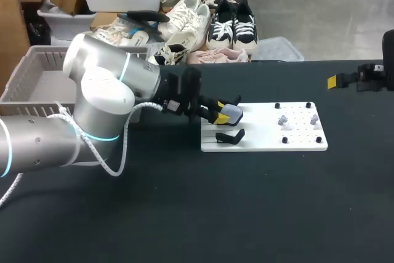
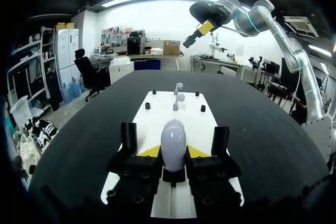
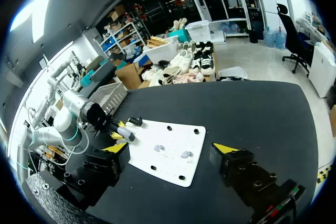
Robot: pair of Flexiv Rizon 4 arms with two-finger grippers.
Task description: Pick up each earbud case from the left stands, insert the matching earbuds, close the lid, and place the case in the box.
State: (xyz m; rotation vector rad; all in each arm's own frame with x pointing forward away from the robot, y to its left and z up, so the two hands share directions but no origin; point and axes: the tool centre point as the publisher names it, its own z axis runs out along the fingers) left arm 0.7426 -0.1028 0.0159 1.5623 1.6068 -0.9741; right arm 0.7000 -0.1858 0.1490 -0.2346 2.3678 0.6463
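Note:
A pale lavender earbud case (image 1: 232, 113) sits at the left end of the white board (image 1: 265, 133). My left gripper (image 1: 225, 115) has its yellow tips pressed on both sides of it. In the left wrist view the case (image 2: 173, 142) stands upright between the fingertips (image 2: 149, 152), with a black stand (image 2: 128, 137) on each side. Small pale earbuds (image 1: 283, 119) rest on pegs at the board's right part and show ahead of the case (image 2: 177, 95). My right gripper (image 3: 172, 153) hangs open high over the table's right side (image 1: 360, 78), holding nothing.
A second black stand (image 1: 231, 135) stands on the board just in front of the held case. A grey slatted basket (image 1: 37, 78) sits at the table's far left, behind my left arm. Dark bare tabletop (image 1: 246, 207) stretches in front of the board.

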